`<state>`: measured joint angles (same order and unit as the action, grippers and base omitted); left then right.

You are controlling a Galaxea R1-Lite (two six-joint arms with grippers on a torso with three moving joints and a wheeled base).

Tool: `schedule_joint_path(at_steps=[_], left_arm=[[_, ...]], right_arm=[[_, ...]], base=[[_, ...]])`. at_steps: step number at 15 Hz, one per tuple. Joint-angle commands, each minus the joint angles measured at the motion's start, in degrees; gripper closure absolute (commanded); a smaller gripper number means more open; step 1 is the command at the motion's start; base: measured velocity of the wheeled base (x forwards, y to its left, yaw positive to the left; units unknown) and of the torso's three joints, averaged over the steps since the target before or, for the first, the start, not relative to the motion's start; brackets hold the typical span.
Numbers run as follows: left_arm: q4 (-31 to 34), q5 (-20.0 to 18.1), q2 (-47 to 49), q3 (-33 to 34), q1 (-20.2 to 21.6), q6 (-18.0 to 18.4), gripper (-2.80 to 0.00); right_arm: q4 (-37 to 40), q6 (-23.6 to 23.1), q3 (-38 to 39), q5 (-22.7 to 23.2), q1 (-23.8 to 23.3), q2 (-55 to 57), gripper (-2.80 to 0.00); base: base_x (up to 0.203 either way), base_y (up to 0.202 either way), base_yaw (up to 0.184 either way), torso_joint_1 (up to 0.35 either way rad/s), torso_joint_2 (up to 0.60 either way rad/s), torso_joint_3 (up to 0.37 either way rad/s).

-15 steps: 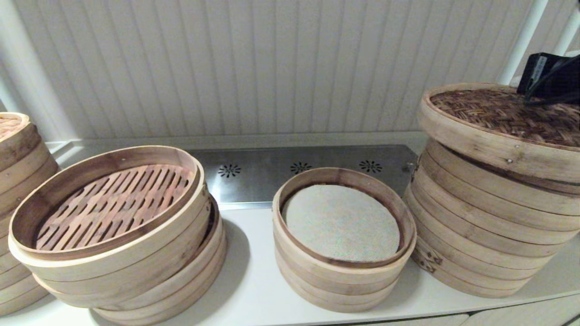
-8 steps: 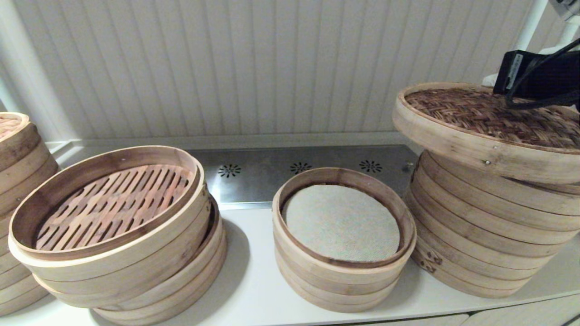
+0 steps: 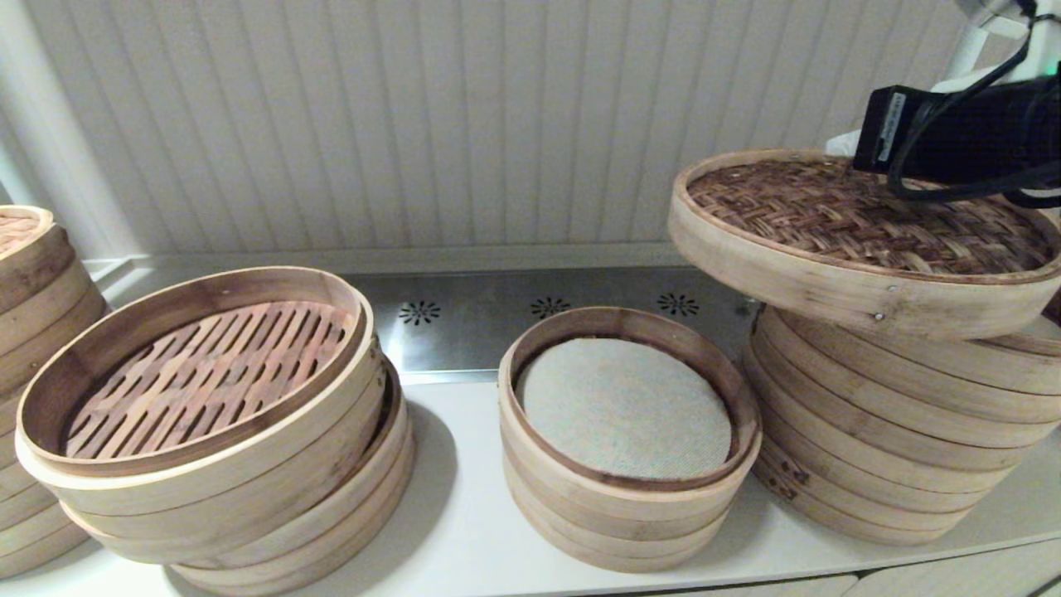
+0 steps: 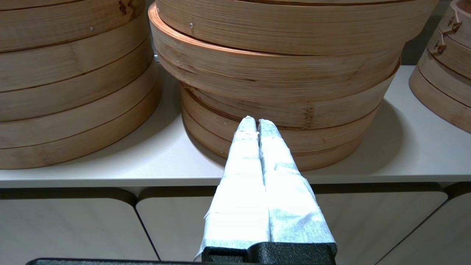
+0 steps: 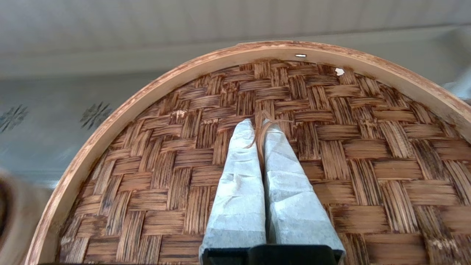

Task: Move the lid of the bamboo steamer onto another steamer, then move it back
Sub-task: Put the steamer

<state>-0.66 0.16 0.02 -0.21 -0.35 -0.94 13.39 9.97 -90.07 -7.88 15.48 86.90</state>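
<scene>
- Head view: the bamboo steamer lid (image 3: 862, 228) hangs tilted in the air above the tall stack at right (image 3: 895, 431), jutting out toward the middle. By my read, it is lifted but not yet set on another steamer, and the return trip is also left. 4 stacks show: the tall one, the short cloth-lined stack (image 3: 627, 431), the leaning slatted stack (image 3: 215, 431) and a partial one at the left edge (image 3: 33, 373). 2 lids.
- Left wrist view: the left gripper (image 4: 257, 127) is parked low in front of the counter (image 4: 110, 173), its 2 wrapped fingers pressed together, holding nothing.
- Right wrist view: the right gripper (image 5: 259, 129) is pinched tight on the small loop at the lid's woven centre, carrying it.
</scene>
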Motion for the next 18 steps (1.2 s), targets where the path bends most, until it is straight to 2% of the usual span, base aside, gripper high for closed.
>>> schedule_joint_path(at_steps=[1, 7, 15, 18], left_arm=[[0.0, 0.0, 0.0, 0.0, 0.0, 0.0, 0.00], [0.0, 0.0, 0.1, 0.0, 0.0, 0.0, 0.00], [0.0, 0.0, 0.1, 0.0, 0.0, 0.0, 0.00], [0.0, 0.0, 0.1, 0.0, 0.0, 0.0, 0.00]], right_arm=[[1.8, 0.4, -2.0, 0.0, 2.8, 0.8, 0.00], [1.9, 1.0, -4.0, -1.4, 7.8, 3.7, 0.00], [1.6, 1.3, -6.2, -3.0, 16.8, 7.8, 0.00], [1.6, 1.3, -7.0, -5.6, 19.0, 9.1, 0.00]], base=[[0.000, 0.000, 0.000, 0.000, 0.00, 0.000], [0.000, 0.000, 0.000, 0.000, 0.00, 0.000], [0.000, 0.000, 0.000, 0.000, 0.00, 0.000], [0.000, 0.000, 0.000, 0.000, 0.00, 0.000]])
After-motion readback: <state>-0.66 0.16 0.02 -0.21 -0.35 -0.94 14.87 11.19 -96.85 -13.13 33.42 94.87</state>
